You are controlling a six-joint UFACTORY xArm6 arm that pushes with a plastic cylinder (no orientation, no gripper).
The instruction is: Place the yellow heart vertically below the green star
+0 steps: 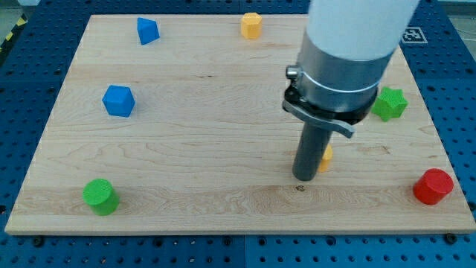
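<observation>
Camera view: no gripper, only rod tip (303, 179) on surface (223, 149), touching yellow heart (326, 157) at tip's right, likely pushing toward green star (390, 103) upper right.

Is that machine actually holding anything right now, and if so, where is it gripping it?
Nothing is held. My tip is a plain rod that only pushes. It stands right beside a yellow block, mostly hidden behind the rod; contact cannot be told.
</observation>
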